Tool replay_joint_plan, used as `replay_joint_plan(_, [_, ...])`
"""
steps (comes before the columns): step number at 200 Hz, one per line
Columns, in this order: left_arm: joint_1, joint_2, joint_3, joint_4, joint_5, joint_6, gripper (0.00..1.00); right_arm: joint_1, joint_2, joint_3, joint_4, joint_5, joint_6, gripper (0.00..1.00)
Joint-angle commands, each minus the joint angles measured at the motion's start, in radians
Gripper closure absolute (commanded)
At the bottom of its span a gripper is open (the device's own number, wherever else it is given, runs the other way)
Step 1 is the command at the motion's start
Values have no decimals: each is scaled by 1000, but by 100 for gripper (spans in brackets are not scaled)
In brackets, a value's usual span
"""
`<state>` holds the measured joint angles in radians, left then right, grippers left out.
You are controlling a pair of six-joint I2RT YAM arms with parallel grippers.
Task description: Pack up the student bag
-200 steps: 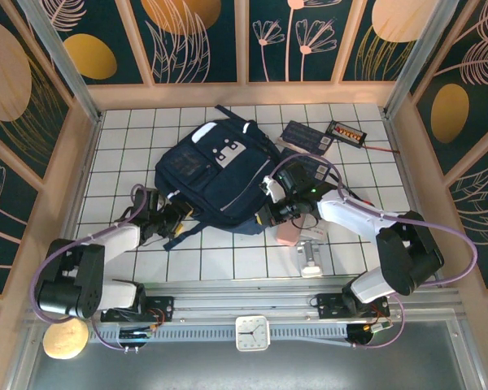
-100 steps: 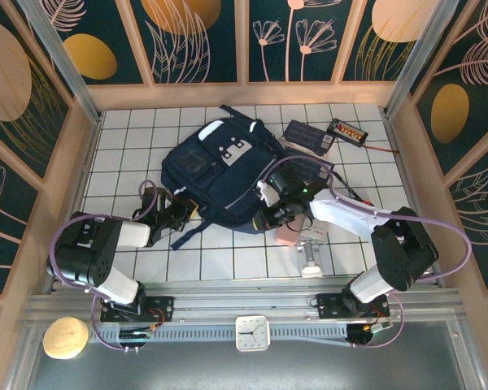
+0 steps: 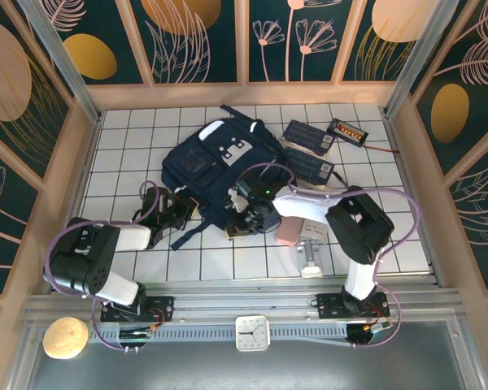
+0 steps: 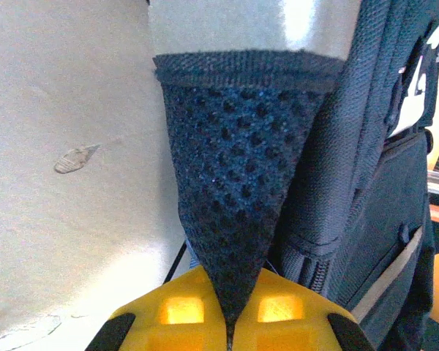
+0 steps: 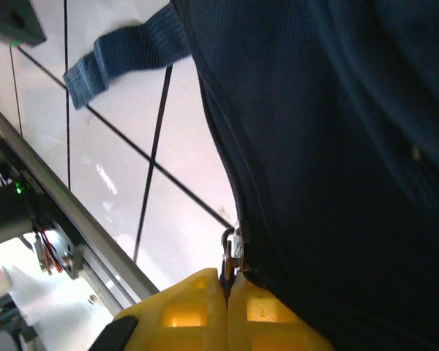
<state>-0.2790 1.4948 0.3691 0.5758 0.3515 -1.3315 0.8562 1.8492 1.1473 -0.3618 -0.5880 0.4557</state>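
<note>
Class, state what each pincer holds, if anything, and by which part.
The left pincer holds the student bag by its mesh strap tab; the right pincer, seemingly by its zipper pull.

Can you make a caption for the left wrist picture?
Left gripper pinching the navy mesh tab of the student bag.

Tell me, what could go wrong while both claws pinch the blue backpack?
1. The right gripper is shut on just the tip of the small zipper pull; a tug could make it slip out.
2. The left gripper pinches only the narrow mesh corner of the backpack, so pulling might drag the whole bag along.
3. The pink box lies close beside the right arm and could get bumped.
</note>
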Motion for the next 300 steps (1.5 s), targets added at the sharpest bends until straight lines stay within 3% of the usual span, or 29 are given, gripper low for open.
replay_joint_plan(1, [-22,-46,-4,29,53,0,100,27,70,100,143,-82,116,100])
replay_joint_plan(22, [-25,-62,-3,20,59,-5,100,35,120,134,227,-109,208,100])
replay_joint_plan(70, [-27,-92,-30,-18,72,19,100,30,200,302,253,-35,290,100])
replay_joint_plan(84, [-28,-116,-25,-80,59,54,100,35,224,369,162,-39,270,65])
replay_joint_plan(92, [-26,-125,-8,-131,56,87,100,38,219,382,99,-28,250,50])
replay_joint_plan(111, [-26,-156,41,-270,39,192,100,41,131,319,9,13,212,30])
replay_joint_plan(121, [-25,-181,71,-366,14,258,84,37,59,264,-33,44,198,18])
replay_joint_plan(130, [-26,-205,94,-431,-6,308,80,29,-14,213,-67,70,195,12])
replay_joint_plan(182, [-26,-329,162,-650,-88,473,56,-92,-325,59,-254,253,195,12])
replay_joint_plan(205, [-35,-381,199,-730,-131,562,52,-216,-345,19,-236,255,157,14])
replay_joint_plan(233, [-73,-382,289,-813,-177,687,49,-304,-263,64,-217,241,84,16])
replay_joint_plan(254, [-145,-296,392,-815,-180,792,45,-359,-225,68,-202,242,60,16])
replay_joint_plan(300, [-388,74,779,-976,-293,1124,41,-446,-248,4,-168,232,67,20])
